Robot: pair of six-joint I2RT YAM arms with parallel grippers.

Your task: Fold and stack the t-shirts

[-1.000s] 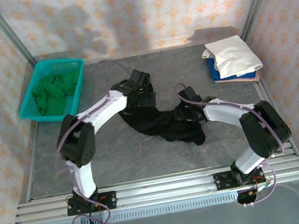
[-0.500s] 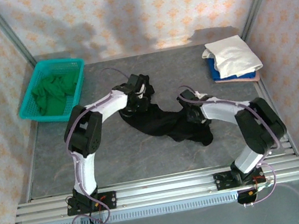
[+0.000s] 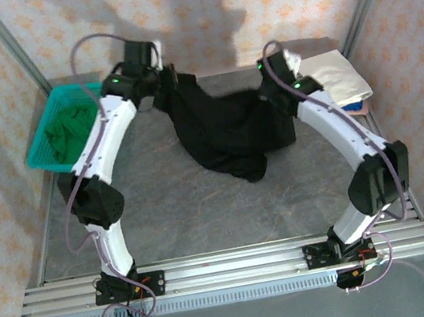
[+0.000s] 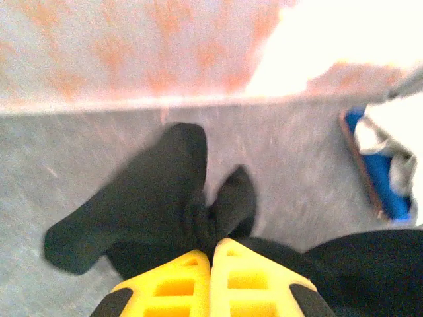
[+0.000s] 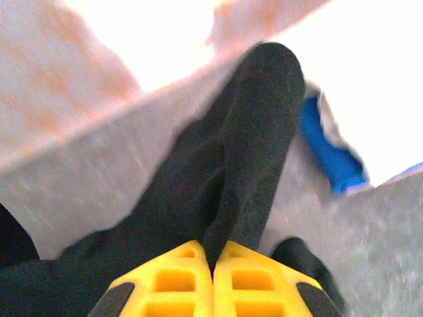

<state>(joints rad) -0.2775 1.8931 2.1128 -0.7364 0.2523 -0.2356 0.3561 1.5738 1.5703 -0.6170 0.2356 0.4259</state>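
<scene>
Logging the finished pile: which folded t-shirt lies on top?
The white cloth t-shirt at the far right; the blue cloth t-shirt shows beneath it.

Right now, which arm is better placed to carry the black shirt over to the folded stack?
Probably the right. The right gripper is shut on the black shirt beside the folded stack; the left gripper, also shut on it, sits near the teal basket.
</scene>
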